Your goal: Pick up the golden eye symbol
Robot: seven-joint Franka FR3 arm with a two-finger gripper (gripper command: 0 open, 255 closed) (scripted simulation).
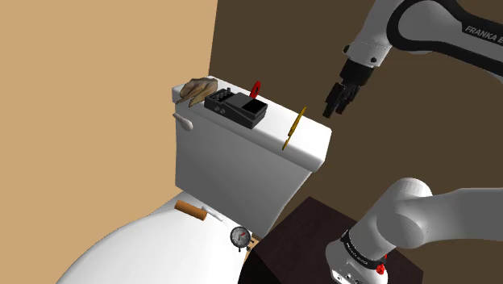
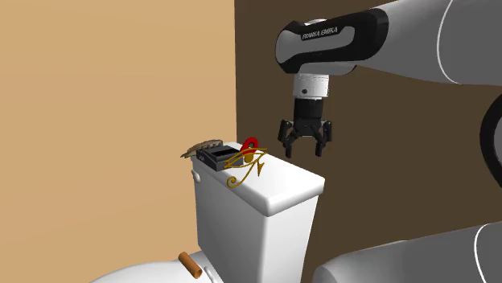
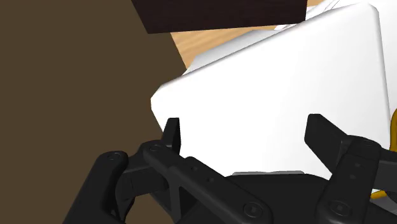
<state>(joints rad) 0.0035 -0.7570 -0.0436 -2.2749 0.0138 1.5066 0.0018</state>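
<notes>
Hand (image 2: 304,149) spread, pointing down above the toilet tank (image 2: 283,191) end, near the upright gold eye symbol (image 2: 248,166), not touching.

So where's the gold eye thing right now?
In the second exterior view the golden eye stands upright on the white toilet tank lid, beside the black box, left of and below the open gripper.

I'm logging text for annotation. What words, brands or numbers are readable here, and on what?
"FRANKA EMIKA": white letters on the arm's dark link.
"FRANKA E": same arm in the shoulder view, cut by the picture's edge.
Round gauge by the toilet: dial marks too small to read.
</notes>
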